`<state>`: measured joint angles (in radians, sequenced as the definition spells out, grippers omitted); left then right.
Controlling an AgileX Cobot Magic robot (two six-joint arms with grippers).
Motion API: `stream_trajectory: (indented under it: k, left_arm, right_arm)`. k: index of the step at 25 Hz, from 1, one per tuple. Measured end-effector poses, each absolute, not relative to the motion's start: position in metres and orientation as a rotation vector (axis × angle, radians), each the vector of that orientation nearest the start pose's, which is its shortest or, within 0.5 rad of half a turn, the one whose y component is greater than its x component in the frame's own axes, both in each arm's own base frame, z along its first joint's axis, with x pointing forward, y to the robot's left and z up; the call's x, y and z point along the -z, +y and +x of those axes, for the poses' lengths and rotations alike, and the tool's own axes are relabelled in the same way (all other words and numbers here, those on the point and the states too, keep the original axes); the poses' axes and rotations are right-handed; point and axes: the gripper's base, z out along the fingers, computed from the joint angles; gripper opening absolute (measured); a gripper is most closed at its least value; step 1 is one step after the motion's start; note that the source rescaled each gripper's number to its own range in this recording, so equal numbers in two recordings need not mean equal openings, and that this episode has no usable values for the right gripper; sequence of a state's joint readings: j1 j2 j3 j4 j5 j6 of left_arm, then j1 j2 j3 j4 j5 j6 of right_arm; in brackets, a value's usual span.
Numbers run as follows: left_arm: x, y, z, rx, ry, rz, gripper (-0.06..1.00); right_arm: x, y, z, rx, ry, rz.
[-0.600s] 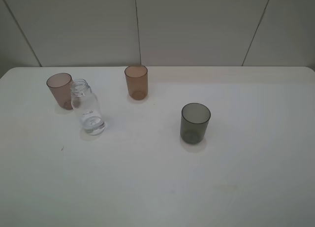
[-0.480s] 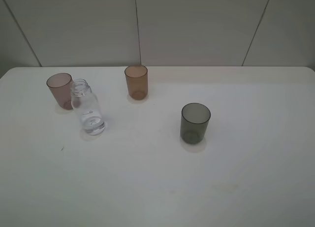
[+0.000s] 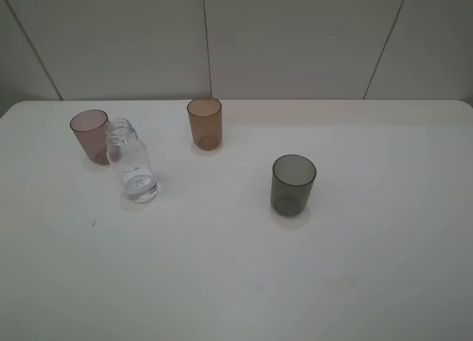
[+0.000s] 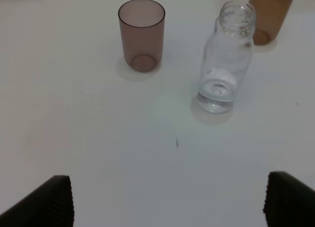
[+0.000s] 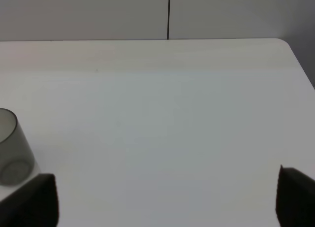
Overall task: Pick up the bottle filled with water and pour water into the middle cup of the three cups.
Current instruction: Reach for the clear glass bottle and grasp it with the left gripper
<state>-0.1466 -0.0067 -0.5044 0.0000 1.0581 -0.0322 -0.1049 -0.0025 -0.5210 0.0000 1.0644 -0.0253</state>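
Observation:
The clear glass bottle (image 3: 131, 162) stands upright on the white table (image 3: 236, 282), a little water in its bottom, just right of the pinkish-mauve cup (image 3: 90, 136). The amber middle cup (image 3: 205, 123) stands further back, and the dark smoky-grey cup (image 3: 293, 184) is nearer and to the right. No arm shows in the exterior high view. In the left wrist view the bottle (image 4: 226, 59), mauve cup (image 4: 141, 35) and amber cup (image 4: 269, 13) lie ahead of my left gripper (image 4: 167, 202), whose fingertips (image 4: 49, 202) stand wide apart and empty. My right gripper (image 5: 162, 202) is open and empty, the grey cup (image 5: 12, 148) beside one fingertip.
A pale panelled wall (image 3: 222, 38) stands behind the table's far edge. The table's right rear corner (image 5: 288, 45) shows in the right wrist view. A small dark speck (image 3: 93, 223) marks the table in front of the bottle.

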Motion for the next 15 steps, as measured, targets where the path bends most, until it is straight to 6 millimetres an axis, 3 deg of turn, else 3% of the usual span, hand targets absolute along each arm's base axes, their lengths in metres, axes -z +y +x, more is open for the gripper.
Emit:
stream_trajectory:
  k: [15]
  left_arm:
    - [-0.2787,0.0009,-0.0063,0.113,2.029,0.116,1.0]
  right_arm:
    - [-0.2827,0.0008,-0.0079,0.082,2.024,0.081]
